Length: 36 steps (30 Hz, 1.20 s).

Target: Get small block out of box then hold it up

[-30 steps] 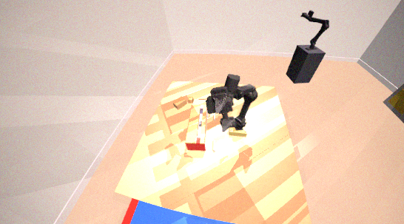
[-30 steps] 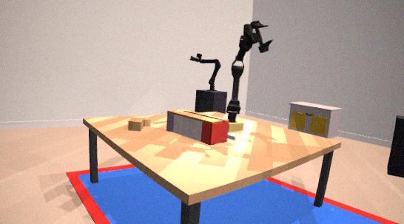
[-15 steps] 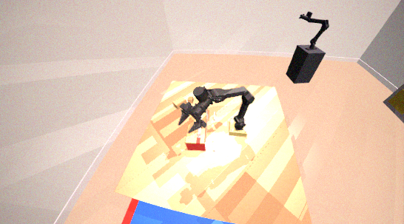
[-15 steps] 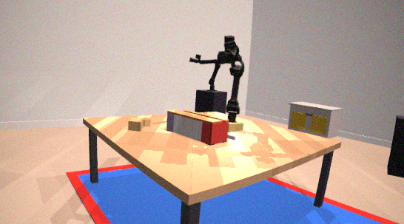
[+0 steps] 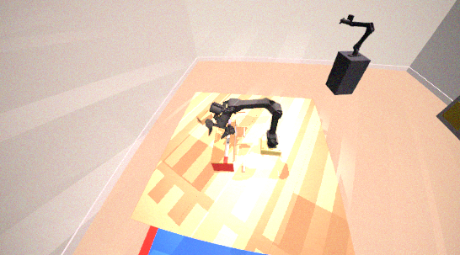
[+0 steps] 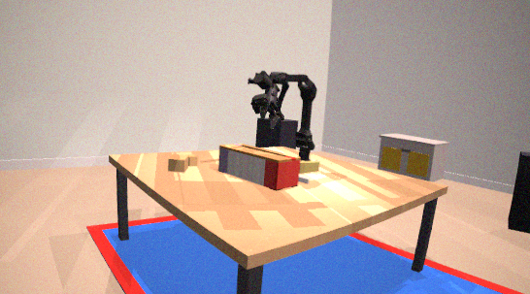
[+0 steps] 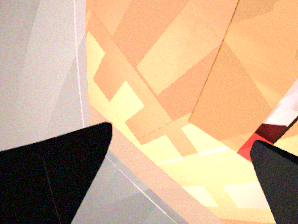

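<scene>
The long box stands on the table (image 5: 189,203) (image 6: 194,205). Its red end (image 5: 222,167) (image 6: 286,175) faces the front, its pale clear-looking side panel (image 6: 243,166) runs back to a bluish end (image 6: 223,160), and its top is wooden. A corner of the red end also shows in the wrist view (image 7: 247,150), at the right finger. I cannot make out the small block or the shelf in any view. My gripper (image 5: 216,135) (image 6: 269,121) (image 7: 182,139) is open and empty, pointing down, raised above the table around the box's far part.
Tan blocks (image 6: 178,163) lie beyond the box's bluish end. A small pale piece (image 5: 243,168) (image 6: 304,179) lies beside the red end. The arm's yellowish base (image 5: 270,151) (image 6: 310,166) stands on the other side of the box. Another arm's black pedestal (image 5: 347,73) stands off the table.
</scene>
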Motion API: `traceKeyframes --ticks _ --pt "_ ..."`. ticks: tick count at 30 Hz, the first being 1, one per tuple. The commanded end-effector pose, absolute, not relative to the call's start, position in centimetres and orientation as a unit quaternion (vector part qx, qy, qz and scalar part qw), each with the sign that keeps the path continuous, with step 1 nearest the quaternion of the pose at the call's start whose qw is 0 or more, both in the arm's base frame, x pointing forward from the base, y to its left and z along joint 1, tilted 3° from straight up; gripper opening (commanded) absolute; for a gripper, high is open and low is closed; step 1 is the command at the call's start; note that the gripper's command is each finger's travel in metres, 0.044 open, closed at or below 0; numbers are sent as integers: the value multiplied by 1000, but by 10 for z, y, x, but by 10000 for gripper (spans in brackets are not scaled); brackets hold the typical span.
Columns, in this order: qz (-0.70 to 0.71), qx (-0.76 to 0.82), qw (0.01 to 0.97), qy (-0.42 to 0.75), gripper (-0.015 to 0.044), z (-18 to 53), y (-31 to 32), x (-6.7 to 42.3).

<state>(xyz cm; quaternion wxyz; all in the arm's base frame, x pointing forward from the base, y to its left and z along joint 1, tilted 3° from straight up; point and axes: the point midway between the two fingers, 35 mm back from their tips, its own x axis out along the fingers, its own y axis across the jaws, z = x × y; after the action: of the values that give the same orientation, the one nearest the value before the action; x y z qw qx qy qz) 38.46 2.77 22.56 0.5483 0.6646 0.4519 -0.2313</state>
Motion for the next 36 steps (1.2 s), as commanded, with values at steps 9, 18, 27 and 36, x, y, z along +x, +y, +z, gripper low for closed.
traceKeyframes --ticks 9,18,27,36 --pt "-427 606 382 551 400 129 -80 276" --pt "-429 606 379 553 400 128 -81 274" --pt "-429 605 379 553 400 116 -82 275" --pt "-429 605 379 553 400 101 -84 275"
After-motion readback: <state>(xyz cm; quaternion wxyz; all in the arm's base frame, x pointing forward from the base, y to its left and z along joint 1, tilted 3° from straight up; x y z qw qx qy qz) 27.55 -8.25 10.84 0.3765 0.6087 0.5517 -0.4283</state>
